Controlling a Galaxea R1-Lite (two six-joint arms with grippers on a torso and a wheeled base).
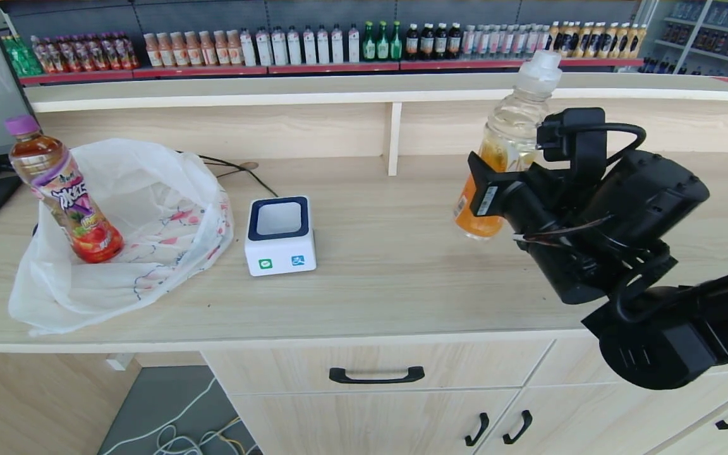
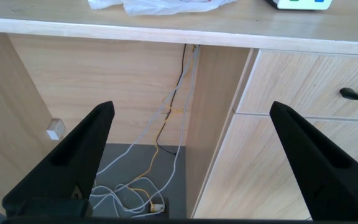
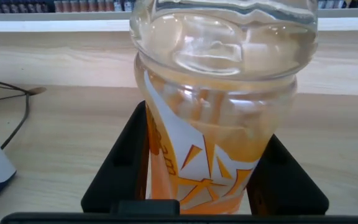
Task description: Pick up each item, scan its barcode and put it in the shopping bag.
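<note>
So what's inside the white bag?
A purple-capped drink bottle stands tilted in the shopping bag. The bag's crumpled folds hide anything that might lie lower down.

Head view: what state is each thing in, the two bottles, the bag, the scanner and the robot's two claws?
orange-label bottle, capped, slightly tilted, clamped in the right gripper.
right gripper, shut on the orange-label bottle.
purple-capped bottle, capped, leaning inside the shopping bag.
shopping bag, open, lying on the counter.
scanner, window facing up, nothing over it.
left gripper, open, empty, out beyond the counter edge.
drawer, closed.
</note>
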